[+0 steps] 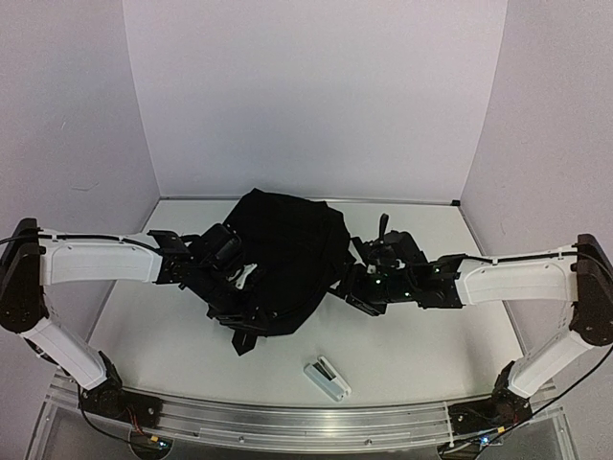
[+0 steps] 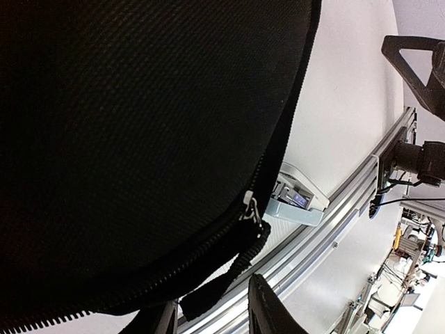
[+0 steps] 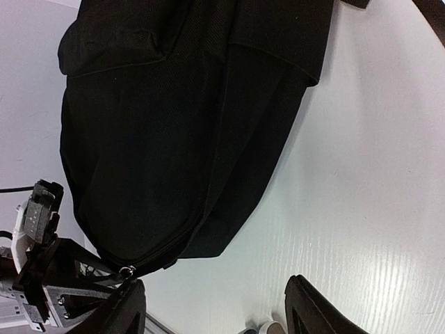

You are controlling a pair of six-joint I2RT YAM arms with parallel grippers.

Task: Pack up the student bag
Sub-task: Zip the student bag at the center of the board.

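While both arms reach inward from the sides, we see the white worktop [image 1: 431,345] spread under everything, closed in by pale panels [image 1: 316,96] at the back and sides. At its middle, a little left of centre, lies the student bag [image 1: 283,254], a slumped heap of black woven fabric that sits between the two wrists and well back from the near edge.

We follow the left arm [image 1: 101,261] to the bag's left flank. Its wrist view shows the left jaws partly open just past the bag's zipped edge. A black fabric pull tab [image 2: 212,292] hangs down between them, and we cannot tell whether they press on it. The right arm [image 1: 517,278] ends just beside the bag's right side. The right jaws stand wide apart over bare worktop with nothing held between them.

Along the near edge runs an aluminium rail [image 1: 287,422] that carries both bases. Between the rail and the bag, apart from both, a small white and grey object [image 1: 328,378] lies on the worktop; we cannot make out what it is.

Smallest of all, a metal zip slider [image 2: 250,209] sits on the bag's zipper just above the pull tab.
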